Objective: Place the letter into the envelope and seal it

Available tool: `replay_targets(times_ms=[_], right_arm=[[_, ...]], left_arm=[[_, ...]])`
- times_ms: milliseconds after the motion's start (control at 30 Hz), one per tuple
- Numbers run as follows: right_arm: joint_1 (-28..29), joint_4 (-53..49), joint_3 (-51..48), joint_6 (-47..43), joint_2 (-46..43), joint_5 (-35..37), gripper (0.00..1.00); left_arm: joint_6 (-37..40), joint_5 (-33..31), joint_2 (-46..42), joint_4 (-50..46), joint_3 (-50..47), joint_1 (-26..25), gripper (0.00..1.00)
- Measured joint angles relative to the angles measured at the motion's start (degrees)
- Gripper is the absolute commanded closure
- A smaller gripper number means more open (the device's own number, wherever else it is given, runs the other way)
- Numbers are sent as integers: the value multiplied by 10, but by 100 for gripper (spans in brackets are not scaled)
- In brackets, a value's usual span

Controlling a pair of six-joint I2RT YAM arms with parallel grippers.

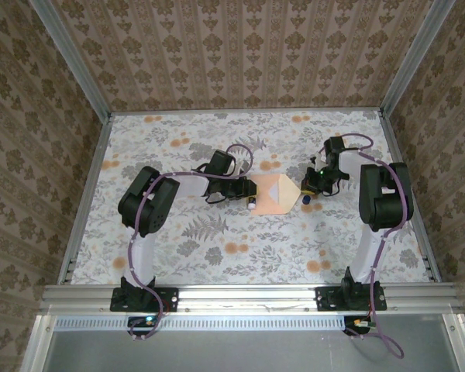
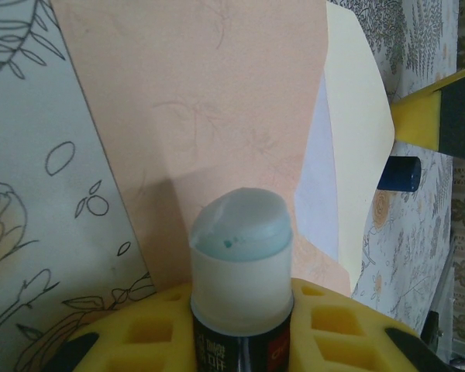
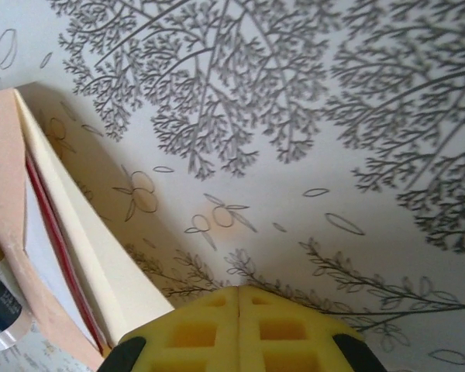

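The envelope (image 1: 270,194) hides most of the letter (image 3: 40,232); I make out only its red-edged white rim inside. The open flap's tip points at my right pincer (image 3: 239,310), whose pads are pressed together just beside it. At the opposite end, my left pincer (image 2: 240,341) pinches a glue stick (image 2: 240,248) by the envelope's edge.

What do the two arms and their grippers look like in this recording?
The left arm and right arm both have bulky black joint housings on pale grey links, and each is trailed by a purple cable. The finger pads are yellow blocks with square recesses.
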Motion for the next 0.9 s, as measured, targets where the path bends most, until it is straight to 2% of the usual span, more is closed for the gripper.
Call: replay_targets(times_ms=[600, 900], right_arm=[[1, 27, 3, 0, 1, -88, 99], [25, 61, -1, 11, -16, -120, 99]], left_arm=[[-6, 0, 1, 4, 0, 0, 100], [-6, 0, 1, 5, 0, -1, 100]])
